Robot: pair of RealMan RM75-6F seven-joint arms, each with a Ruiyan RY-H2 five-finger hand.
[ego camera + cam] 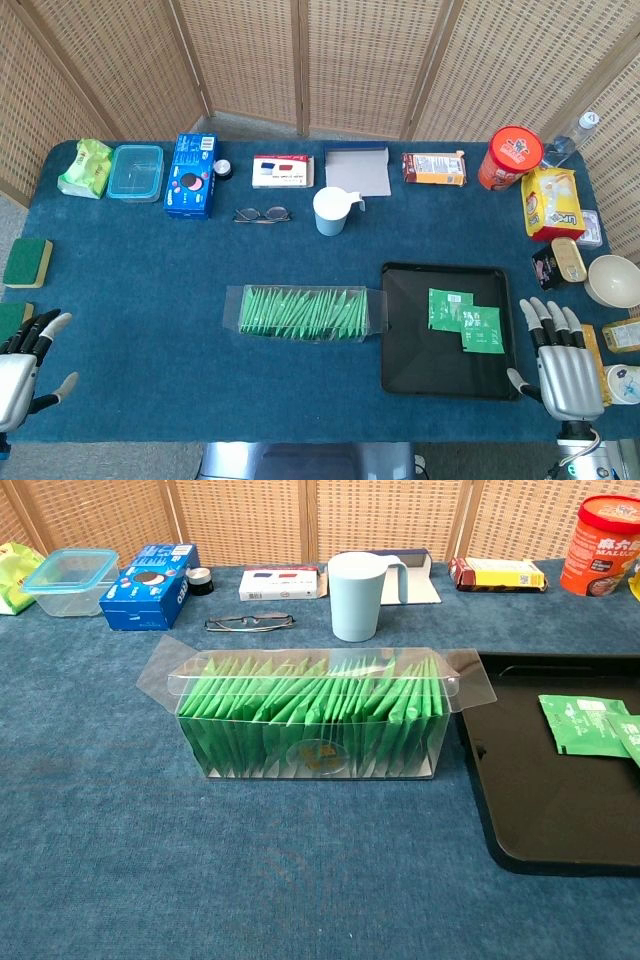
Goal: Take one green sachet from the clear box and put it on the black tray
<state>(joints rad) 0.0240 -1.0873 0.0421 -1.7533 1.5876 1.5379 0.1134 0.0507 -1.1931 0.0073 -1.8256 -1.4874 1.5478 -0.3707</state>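
Observation:
The clear box (305, 313) lies at the table's middle, packed with several upright green sachets (315, 715), its end flaps open. To its right lies the black tray (420, 360), with two green sachets (450, 307) (481, 330) lying flat and overlapping at its right side; the chest view shows them too (580, 723). My right hand (560, 360) hovers at the tray's right front corner, fingers spread, holding nothing. My left hand (25, 365) hovers at the table's front left, far from the box, also empty with fingers apart. Neither hand appears in the chest view.
A pale blue cup (333, 210) and glasses (262, 214) sit behind the box. Along the back are a blue biscuit box (191, 175), a lidded container (135, 171), snack packs and a red tub (512, 157). Tins, a bowl (614, 279) and packets crowd the right edge. A green sponge (27, 262) lies left.

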